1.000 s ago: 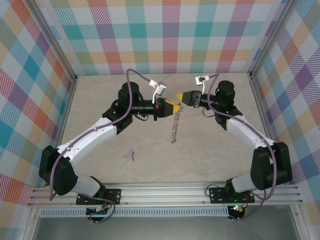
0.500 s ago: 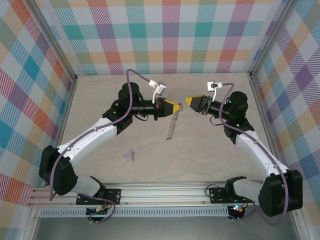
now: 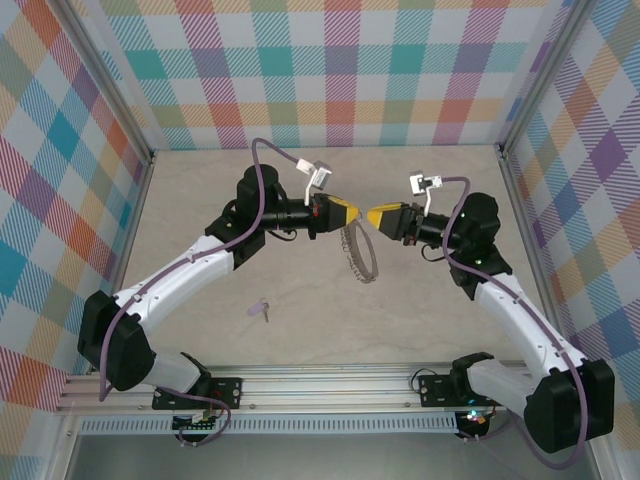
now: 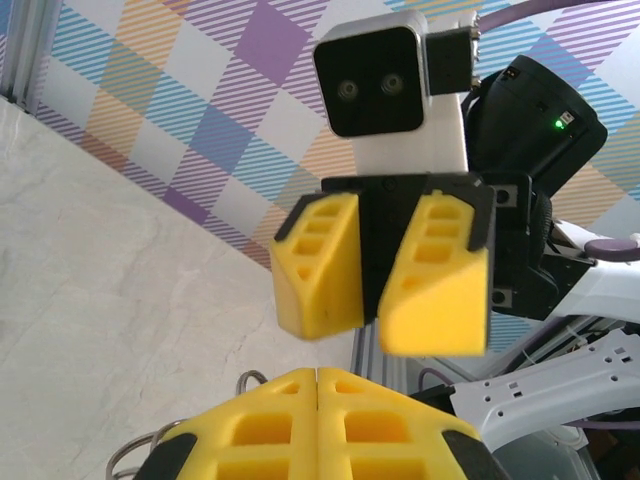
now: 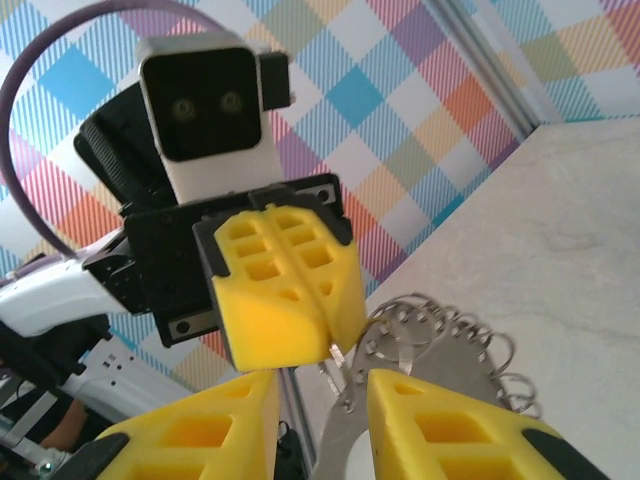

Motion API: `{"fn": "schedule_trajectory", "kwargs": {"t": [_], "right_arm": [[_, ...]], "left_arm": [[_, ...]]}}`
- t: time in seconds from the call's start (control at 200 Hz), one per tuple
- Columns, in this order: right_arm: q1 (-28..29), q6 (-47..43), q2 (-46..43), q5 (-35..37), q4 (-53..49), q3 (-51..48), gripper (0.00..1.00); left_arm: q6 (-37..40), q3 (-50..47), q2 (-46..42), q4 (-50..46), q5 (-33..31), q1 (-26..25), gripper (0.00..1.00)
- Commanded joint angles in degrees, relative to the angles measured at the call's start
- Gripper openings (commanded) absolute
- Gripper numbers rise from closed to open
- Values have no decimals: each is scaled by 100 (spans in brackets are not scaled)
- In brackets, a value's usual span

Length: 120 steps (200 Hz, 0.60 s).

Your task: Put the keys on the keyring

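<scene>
- Left gripper (image 3: 355, 213) pressed shut on the keyring (image 3: 360, 255). The keyring hangs as a loop just below it, clear of the worktop (image 3: 420, 320), prob. so it can be opened for threading.
- Right gripper (image 3: 372, 217) is tip-to-tip w/ the left, jaws slightly apart, links in the gap. Can't tell if it's pinching.
- Key (image 3: 264, 310) lies flat, well apart from both grippers, toward the left arm's base.
- Pale marbled worktop; plaid walls (image 3: 340, 70).

A tiny key (image 3: 263, 310) with a lilac head is lying flat on the pale, stone-patterned surface (image 3: 420, 310), sitting toward its near-left part.
</scene>
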Motion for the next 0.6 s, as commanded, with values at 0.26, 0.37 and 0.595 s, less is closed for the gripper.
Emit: {"fn": "schedule_trajectory", "kwargs": {"t": [0.26, 0.37, 0.595], "right_arm": [[191, -138, 190, -149, 148, 53, 30], [228, -149, 236, -154, 162, 100, 29], [271, -153, 300, -141, 185, 207, 26]], "left_arm": [[-35, 233, 6, 51, 24, -56, 0], [-43, 235, 17, 46, 40, -56, 0], [-70, 239, 21, 77, 93, -56, 0]]}}
